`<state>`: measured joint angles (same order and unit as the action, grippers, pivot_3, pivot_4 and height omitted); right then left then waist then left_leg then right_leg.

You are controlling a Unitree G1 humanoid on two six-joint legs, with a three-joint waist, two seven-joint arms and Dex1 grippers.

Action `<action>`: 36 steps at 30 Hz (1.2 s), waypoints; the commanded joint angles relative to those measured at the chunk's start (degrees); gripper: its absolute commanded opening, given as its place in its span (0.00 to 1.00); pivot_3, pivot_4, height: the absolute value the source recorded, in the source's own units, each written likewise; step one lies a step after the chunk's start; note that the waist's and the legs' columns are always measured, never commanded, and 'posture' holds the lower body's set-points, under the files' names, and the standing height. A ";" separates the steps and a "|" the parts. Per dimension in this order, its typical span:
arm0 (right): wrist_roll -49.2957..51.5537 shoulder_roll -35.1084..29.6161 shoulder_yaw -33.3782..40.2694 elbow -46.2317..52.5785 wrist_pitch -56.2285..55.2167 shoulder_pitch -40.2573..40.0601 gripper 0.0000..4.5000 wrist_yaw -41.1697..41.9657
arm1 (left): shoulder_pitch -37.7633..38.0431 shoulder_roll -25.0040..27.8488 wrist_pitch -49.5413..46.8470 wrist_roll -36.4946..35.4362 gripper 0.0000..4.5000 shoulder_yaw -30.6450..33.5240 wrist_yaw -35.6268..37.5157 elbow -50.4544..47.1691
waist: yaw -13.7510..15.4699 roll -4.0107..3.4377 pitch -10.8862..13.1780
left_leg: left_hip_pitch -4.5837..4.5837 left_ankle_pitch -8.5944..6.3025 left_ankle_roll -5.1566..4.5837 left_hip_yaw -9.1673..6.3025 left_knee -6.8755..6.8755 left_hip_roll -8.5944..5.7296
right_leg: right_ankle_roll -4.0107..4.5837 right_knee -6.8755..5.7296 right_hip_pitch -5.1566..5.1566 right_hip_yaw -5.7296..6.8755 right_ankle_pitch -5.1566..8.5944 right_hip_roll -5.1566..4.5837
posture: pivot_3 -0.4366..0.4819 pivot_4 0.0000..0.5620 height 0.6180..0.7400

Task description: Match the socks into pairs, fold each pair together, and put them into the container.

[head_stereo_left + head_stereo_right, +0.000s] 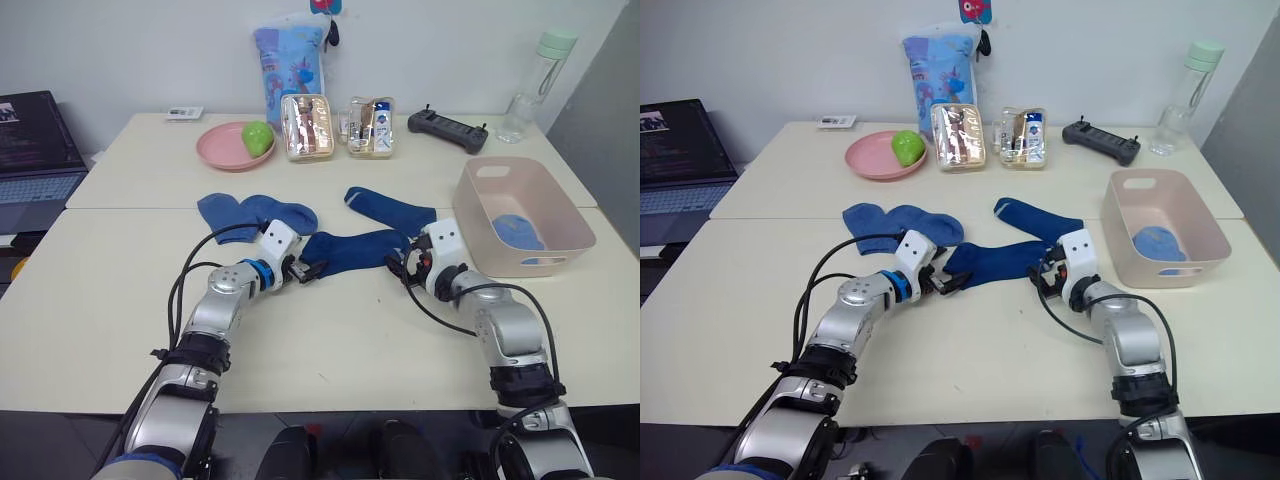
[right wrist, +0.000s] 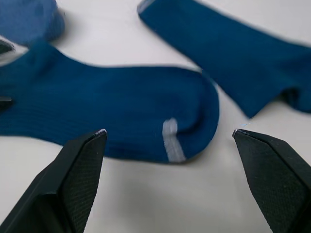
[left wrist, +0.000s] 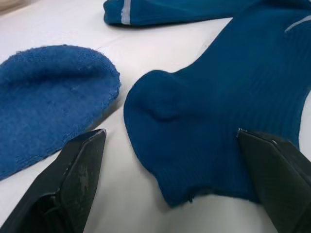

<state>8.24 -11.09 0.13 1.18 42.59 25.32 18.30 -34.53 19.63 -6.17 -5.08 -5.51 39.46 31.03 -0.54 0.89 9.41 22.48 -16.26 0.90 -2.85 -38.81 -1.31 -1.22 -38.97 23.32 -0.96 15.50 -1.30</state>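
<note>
Knit navy sock (image 1: 355, 250) lies flat at frame centre on the tabletop (image 1: 120, 290), limp and light; best pinched at toe and cuff. Left gripper (image 3: 170, 160) and right gripper (image 2: 167, 145) fingers are spread open at either end.

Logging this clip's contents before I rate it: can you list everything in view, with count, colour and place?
Dark blue socks: two, mid table, between the tools.
Medium blue socks: two, left of those.
Light blue sock bundle: one, inside the container.
Container: one, pale pink, right side.
Plate: one, pink, far side, holding a green fruit.
Patterned bag: one, light blue, against the wall.
Clear pouches: two, beside the plate.
Controller: one, black, far right.
Bottle: one, clear, far right corner.
Laptop: one, left edge.
Left tool: open.
Right tool: open.
</note>
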 commanded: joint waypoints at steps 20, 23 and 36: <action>5.65 -0.37 -0.17 12.92 4.60 -3.42 0.00 2.21 | 7.88 4.40 -12.72 -6.43 0.01 -0.03 11.02 -19.80 | -1.07 -0.02 -0.01 | 0.03 0.00 0.00 -0.09 0.02 0.04 | 0.00 0.01 0.01 0.02 0.00 -0.01 | 0.48 0.27 1.00; 7.58 -2.80 -1.69 18.54 8.17 -4.93 0.00 4.27 | 12.90 7.43 -20.79 -12.73 0.01 -0.12 15.92 -31.83 | -1.16 -0.04 0.00 | 0.03 0.00 0.00 -0.09 0.03 0.04 | 0.00 0.01 0.01 0.02 0.00 -0.01 | 0.48 0.27 1.00; 9.58 -4.57 -8.16 16.77 8.72 -1.16 0.00 8.20 | 22.32 10.99 -32.97 -20.40 0.01 -3.07 15.15 -48.76 | -1.12 -0.05 0.01 | -0.01 -0.01 0.00 -0.14 0.05 0.03 | 0.01 0.04 -0.05 0.07 0.01 -0.03 | 0.48 0.27 1.00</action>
<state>18.15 -15.08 -7.79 17.52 53.02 23.49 25.76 -11.70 30.83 -38.99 -24.41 -8.69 55.06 -15.45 -1.66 0.84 9.42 22.46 -16.26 0.90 -2.99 -38.75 -1.27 -1.21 -38.91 23.27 -0.88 15.52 -1.33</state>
